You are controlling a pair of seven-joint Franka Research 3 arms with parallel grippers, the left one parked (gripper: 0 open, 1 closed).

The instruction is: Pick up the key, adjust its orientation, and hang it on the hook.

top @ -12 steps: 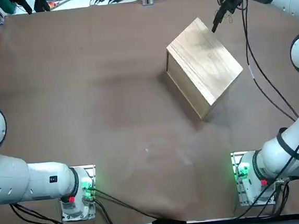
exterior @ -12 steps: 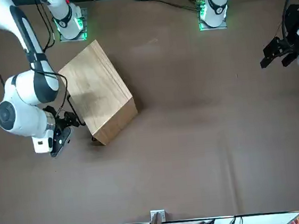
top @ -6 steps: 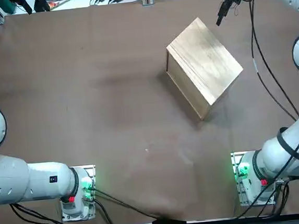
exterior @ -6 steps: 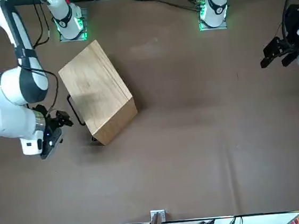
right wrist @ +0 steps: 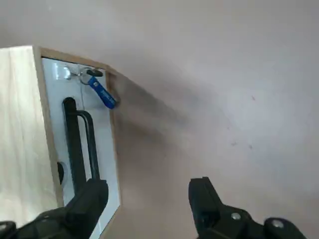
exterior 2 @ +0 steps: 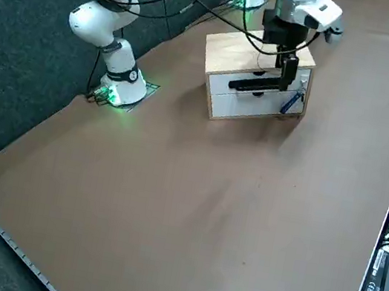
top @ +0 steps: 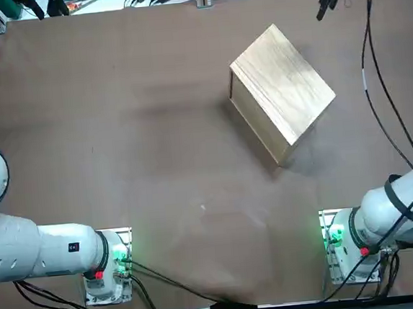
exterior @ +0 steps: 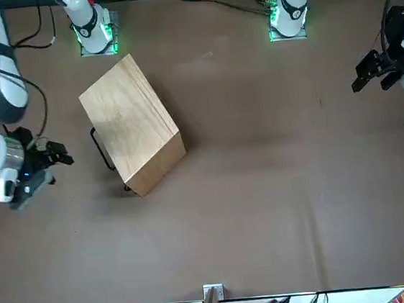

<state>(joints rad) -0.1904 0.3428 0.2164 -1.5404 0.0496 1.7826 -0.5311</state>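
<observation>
Just out from the jaws of the right gripper (right wrist: 148, 183), on the side where its drawers are, stands the wooden box (right wrist: 22, 134), turned at an angle on the counter (top: 156, 152). The jaws are spread wide, with nothing between them. Beyond the jaws, on the box's white front (right wrist: 57, 107), a small metal ring (right wrist: 84, 76) hangs from a clear hook (right wrist: 66, 73). The key (right wrist: 94, 72), a small dark piece, is at that ring, apart from the jaws, and beside it a blue tag (right wrist: 102, 93) slants out past the edge of the front. Nearer the jaws than the ring, a black handle (right wrist: 91, 142) stands out from the front. I can't tell which way the key's blade points.
</observation>
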